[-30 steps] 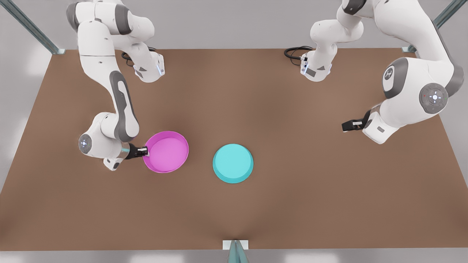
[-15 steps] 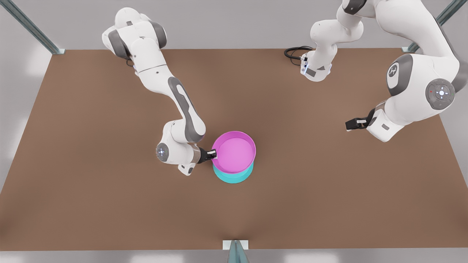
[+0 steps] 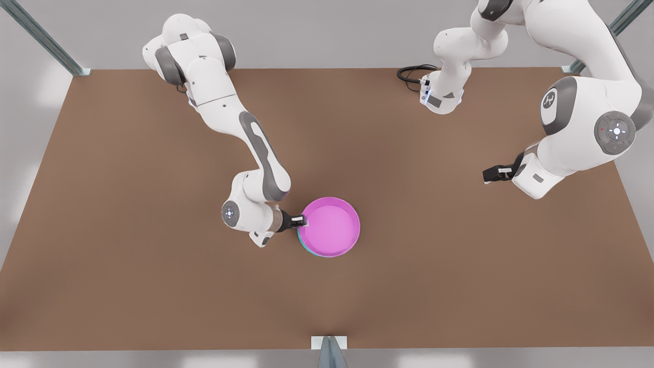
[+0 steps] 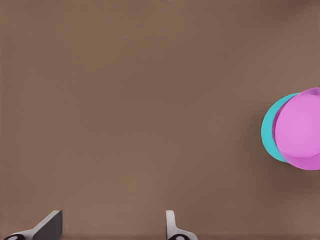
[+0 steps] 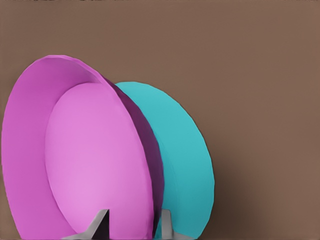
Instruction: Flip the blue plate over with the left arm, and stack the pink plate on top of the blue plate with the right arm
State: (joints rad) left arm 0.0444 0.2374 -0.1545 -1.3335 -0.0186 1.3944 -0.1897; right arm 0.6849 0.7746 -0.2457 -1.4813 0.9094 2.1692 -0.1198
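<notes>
The pink plate (image 3: 330,226), open side up, sits between the right gripper's fingers (image 5: 100,225) by its rim, covering the blue plate (image 3: 301,244).

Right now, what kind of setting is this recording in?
Likely a simulated robot test cell: a bare brown table, metal frame posts at its corners, and two white arms working with the pink plate and blue plate.
</notes>
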